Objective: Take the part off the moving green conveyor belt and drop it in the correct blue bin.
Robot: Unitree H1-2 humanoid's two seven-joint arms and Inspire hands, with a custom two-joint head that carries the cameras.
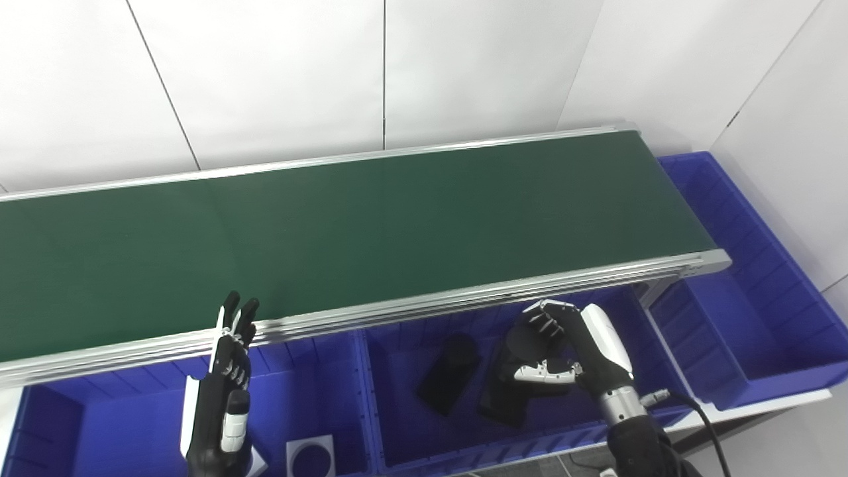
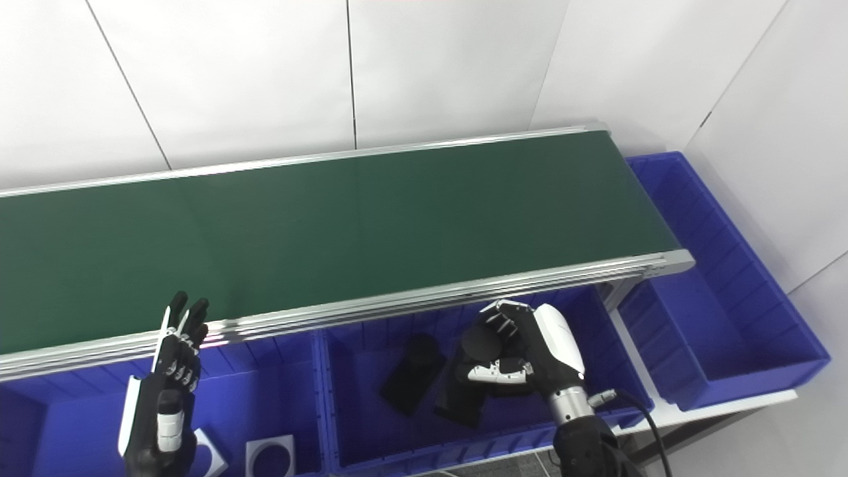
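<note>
Left eye view: green conveyor belt bare. Right hand curled around black part over middle blue bin, second black part lying inside. Right eye view: left hand holding nothing, fingers straight, over left bin containing white blocks.

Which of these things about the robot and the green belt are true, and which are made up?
1. The green conveyor belt has no part on it. True.
2. The right hand is empty. False: it is closed on a black part over the middle blue bin.
3. The left hand has its fingers stretched out and holds nothing. True.
4. The middle blue bin has nothing lying in it. False: another black part lies there.
5. White-framed parts lie in the left blue bin. True.
</note>
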